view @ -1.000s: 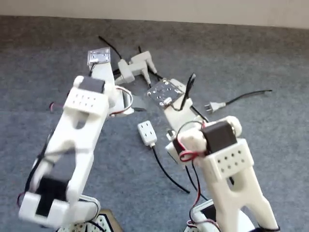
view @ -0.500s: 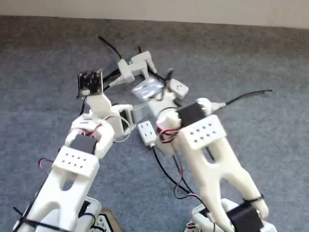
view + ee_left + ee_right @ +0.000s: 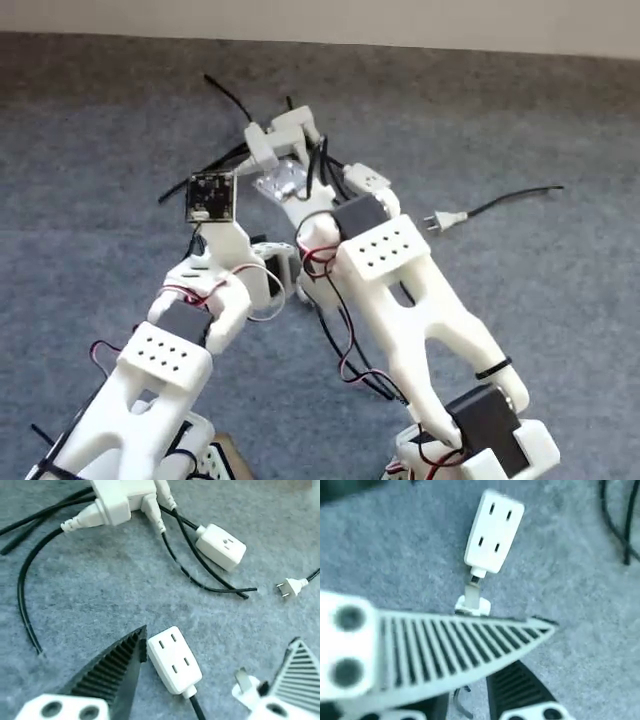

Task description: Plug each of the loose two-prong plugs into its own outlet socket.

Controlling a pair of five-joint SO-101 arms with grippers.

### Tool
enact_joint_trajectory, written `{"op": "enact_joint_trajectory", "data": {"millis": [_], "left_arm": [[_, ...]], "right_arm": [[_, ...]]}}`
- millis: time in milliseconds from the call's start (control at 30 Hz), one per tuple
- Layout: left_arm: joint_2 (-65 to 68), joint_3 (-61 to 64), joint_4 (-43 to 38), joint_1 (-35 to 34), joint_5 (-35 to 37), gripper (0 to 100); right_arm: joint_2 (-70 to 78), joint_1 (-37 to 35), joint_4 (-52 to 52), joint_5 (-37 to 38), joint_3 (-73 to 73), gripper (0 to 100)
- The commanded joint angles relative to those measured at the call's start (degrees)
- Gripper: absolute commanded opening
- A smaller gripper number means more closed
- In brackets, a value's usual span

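A white outlet block [image 3: 175, 659] with two pairs of slots lies flat on the grey carpet. It also shows as the outlet block [image 3: 494, 531], just past my right gripper [image 3: 520, 645]. That gripper is shut on a small white plug [image 3: 470, 604] whose black cord rises behind it. The held plug [image 3: 246, 686] hangs beside the block's cord end. My left gripper [image 3: 272, 262] is open, its black finger [image 3: 115, 670] well above the block. My right gripper [image 3: 300, 235] sits right next to it. A loose two-prong plug [image 3: 440, 220] lies to the right.
A second white outlet [image 3: 221, 546] lies farther back, and a white multi-tap cluster [image 3: 280, 135] with black cords beyond it. The loose plug [image 3: 289, 586] has a cord trailing right. Black cords loop over the carpet on the left.
Both arms have swung in over the outlet block. The right gripper carried its plug left and down. The left gripper drew back to the block, which the arms now hide from above.
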Motion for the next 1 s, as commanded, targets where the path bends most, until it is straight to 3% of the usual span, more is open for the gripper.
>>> {"op": "enact_joint_trajectory", "data": {"millis": [0,267,633,867,967], "left_arm": [[-0.7,0.0,-1.1,1.4,-0.6,41],[-0.7,0.7,-1.1,1.5,-0.6,41],[-0.7,0.8,-1.1,0.7,-0.6,41],[-0.7,0.9,-0.9,-9.6,-0.6,41],[-0.7,3.3,-0.9,-16.7,-0.6,41]], "right_arm": [[-0.6,-0.7,5.1,-0.6,-9.8,0.5],[-1.0,-0.7,13.6,-0.5,-24.0,0.5],[-0.9,-0.7,13.7,-0.6,-24.0,0.5],[-1.0,0.7,13.6,-0.1,-17.6,0.5],[-1.1,1.9,13.6,4.5,-11.3,0.5]]}}
